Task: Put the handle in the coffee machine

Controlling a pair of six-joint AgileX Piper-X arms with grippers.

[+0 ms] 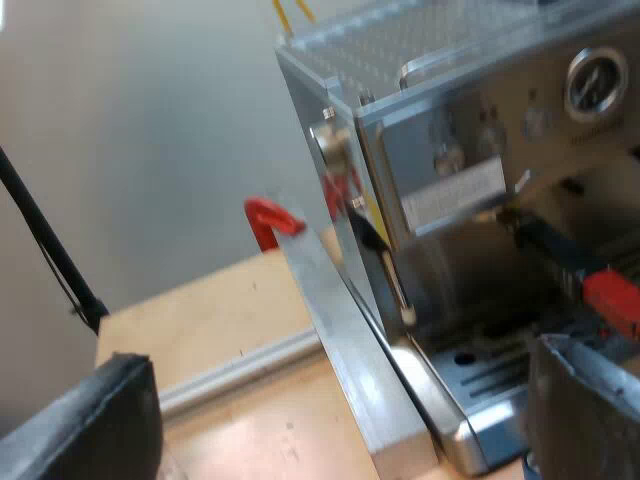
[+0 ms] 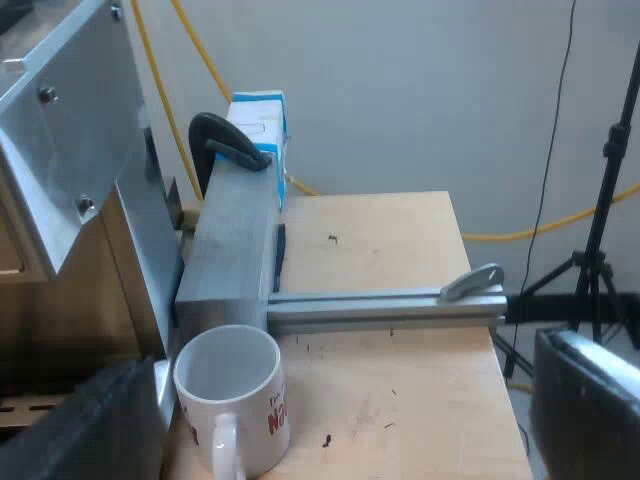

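- Red-tipped dark holder handle (image 1: 570,262) at front of steel espresso machine (image 1: 470,120): likely stiff, fairly heavy; best gripped mid-handle.
- Left gripper (image 1: 340,400) fingers apart, empty; right gripper (image 2: 330,400) likewise.

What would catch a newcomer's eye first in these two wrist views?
Probably the red end of the handle, sticking out at the front of the steel espresso machine below its round gauge. Then the white mug, upright and empty on the wooden table beside an aluminium block.
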